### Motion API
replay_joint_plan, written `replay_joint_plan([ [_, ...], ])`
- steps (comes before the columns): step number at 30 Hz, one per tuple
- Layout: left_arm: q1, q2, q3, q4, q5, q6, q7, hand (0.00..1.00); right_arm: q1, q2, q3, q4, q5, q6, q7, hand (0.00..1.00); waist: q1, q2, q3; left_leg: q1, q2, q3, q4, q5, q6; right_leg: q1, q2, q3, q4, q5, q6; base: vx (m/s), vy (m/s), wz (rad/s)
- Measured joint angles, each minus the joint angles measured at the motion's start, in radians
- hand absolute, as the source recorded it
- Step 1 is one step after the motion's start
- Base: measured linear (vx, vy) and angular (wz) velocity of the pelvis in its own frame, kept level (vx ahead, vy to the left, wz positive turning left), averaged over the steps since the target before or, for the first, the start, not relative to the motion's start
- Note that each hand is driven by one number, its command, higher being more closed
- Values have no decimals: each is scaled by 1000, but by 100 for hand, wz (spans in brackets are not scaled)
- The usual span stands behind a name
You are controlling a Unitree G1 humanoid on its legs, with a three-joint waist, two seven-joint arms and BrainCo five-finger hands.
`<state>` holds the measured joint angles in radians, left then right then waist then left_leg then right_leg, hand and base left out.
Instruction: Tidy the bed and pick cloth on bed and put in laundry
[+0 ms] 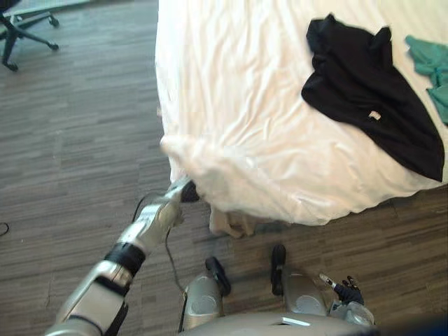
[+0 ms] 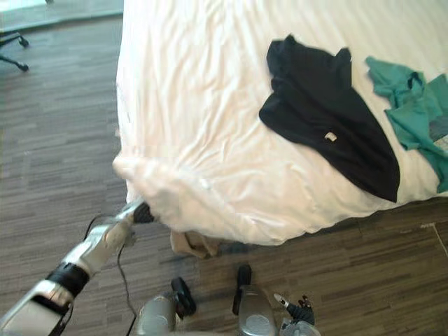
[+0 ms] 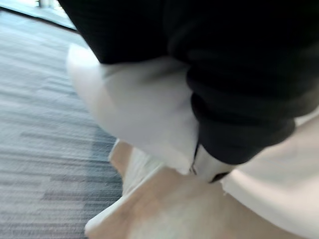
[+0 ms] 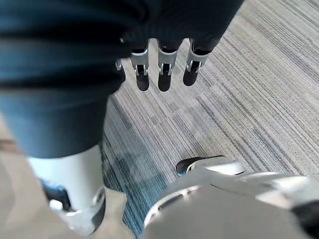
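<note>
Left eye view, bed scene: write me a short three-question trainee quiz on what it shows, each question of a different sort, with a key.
1. True or false: the black garment lies on the floor.
2. Multiple choice: the left hand is at A) the bunched near corner of the white bed cover; B) a pillow; C) a laundry basket.
3. Fill in: the right hand hangs with straight fingers, holding nothing, over the ____.

Key: 1 false, it lies on the bed cover; 2 A; 3 floor.
</note>
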<state>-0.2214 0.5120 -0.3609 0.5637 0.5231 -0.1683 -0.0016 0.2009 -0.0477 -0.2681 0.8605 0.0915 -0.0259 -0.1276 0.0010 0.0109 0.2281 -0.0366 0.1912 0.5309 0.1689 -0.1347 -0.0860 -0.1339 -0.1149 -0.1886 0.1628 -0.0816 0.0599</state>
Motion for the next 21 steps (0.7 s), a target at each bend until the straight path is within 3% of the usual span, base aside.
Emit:
replay_joint_plan([
  [2,52,-23,48,1,-3,-13,0,0,3,-5,6,27,-1,0,4,0,-15,3,-24,27,-12,-13,-41,14,-4,34,0,-19,-22,-2,3,111,6,16],
  [8,161,-129,185,80,-25,-9,1,0,3,-13,16,77,-22,-1,6,0,-10,8,-66,92,-20,-51,-106,32,-13,111,5,-72,-58,-13,21,127,1,23],
  [13,246,-243,323,160,-33,-6,44,0,11,-15,17,97,-27,-2,5,0,7,17,-108,124,-21,-84,-129,34,-17,174,6,-136,-78,-17,26,112,-9,30],
  [16,295,-298,439,265,-69,48,58,0,21,-12,16,99,-16,-3,1,0,11,17,-128,123,-26,-122,-133,35,-17,200,-1,-189,-78,-27,41,69,-23,41],
  [17,334,-317,520,306,-97,74,76,0,29,-9,14,99,-4,-3,-4,0,15,9,-134,121,-36,-157,-133,36,-16,217,-12,-226,-77,-45,45,108,-27,65],
  [21,416,-362,724,349,-214,106,112,0,41,1,1,120,19,-3,-13,0,46,0,-156,117,-42,-214,-134,45,-19,251,-19,-290,-67,-58,44,86,-17,63],
])
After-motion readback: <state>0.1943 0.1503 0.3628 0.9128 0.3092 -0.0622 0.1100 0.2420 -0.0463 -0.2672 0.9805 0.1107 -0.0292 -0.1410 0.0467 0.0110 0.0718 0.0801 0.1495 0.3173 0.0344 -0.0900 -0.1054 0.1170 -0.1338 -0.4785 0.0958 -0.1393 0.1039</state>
